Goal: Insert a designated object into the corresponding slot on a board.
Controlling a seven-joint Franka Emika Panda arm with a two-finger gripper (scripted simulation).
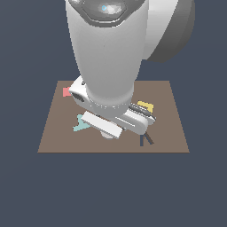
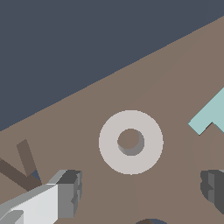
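The fingers (image 2: 70,192) stand spread wide — one dark pad to either side of the light-grey ring (image 2: 131,141), neither touching it, so the gripper (image 2: 142,189) is released and grips nothing. The ring lies flat on the brown board (image 2: 175,74), its round hole showing the board through it, roughly between the two pads and a little ahead of them. In the exterior view the arm (image 1: 106,53) comes down steeply over the board's middle, its wrist bent low and the hand (image 1: 116,119) angled just above the surface — partly hiding the ring. A pale teal piece (image 2: 210,116) lies near the ring; a dark V-shaped mark (image 1: 146,139) sits towards the exterior view's right. A dark curved edge at the wrist view's rim may be the slot; I cannot tell.
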